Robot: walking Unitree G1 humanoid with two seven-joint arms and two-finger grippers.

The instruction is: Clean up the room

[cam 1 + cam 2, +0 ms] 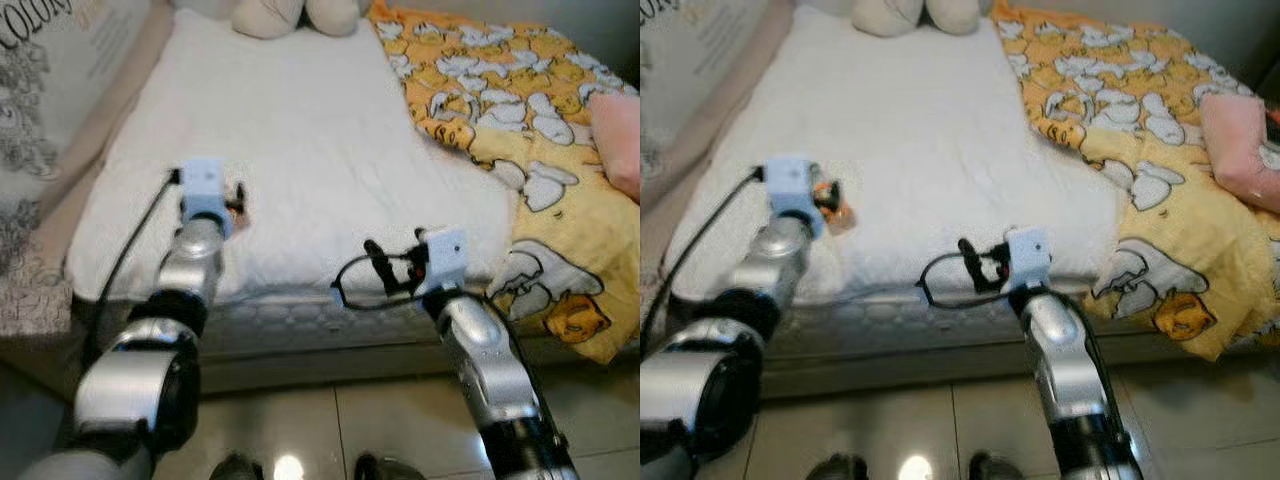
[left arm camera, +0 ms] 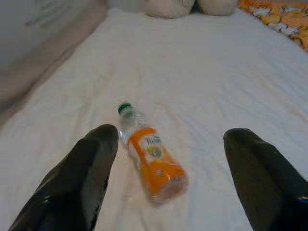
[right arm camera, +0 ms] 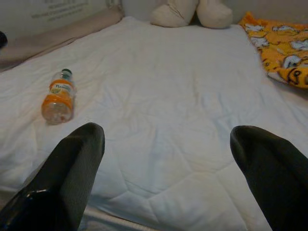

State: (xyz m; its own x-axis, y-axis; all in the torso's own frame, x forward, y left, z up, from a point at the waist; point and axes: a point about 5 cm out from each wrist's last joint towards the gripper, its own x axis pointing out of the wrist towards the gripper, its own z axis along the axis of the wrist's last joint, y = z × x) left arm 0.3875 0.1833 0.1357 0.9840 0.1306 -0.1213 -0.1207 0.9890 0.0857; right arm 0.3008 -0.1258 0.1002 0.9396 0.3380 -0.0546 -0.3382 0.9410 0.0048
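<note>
White quilted bed [image 1: 320, 130] – orange bottle [image 2: 151, 163] lies on its side near the front edge, just ahead of left gripper [image 2: 168, 168], fingers spread. Right gripper [image 3: 168, 168] also open, over bare mattress. Yellow duck blanket [image 1: 520, 120] at right; tiled floor [image 1: 380, 420] below.

Plenty of open white bed [image 1: 300, 130] around the little orange bottle [image 2: 150, 162], so a claw can come at it from any side. Left claw [image 2: 168, 178] is spread wide with the bottle lying just beyond its fingertips, nothing blocking. Only stuff crowding the edges: the yellow duck blanket [image 1: 520, 120] on the right, a plush toy [image 1: 295, 15] at the head, and a printed cushion [image 1: 40, 110] on the left.
</note>
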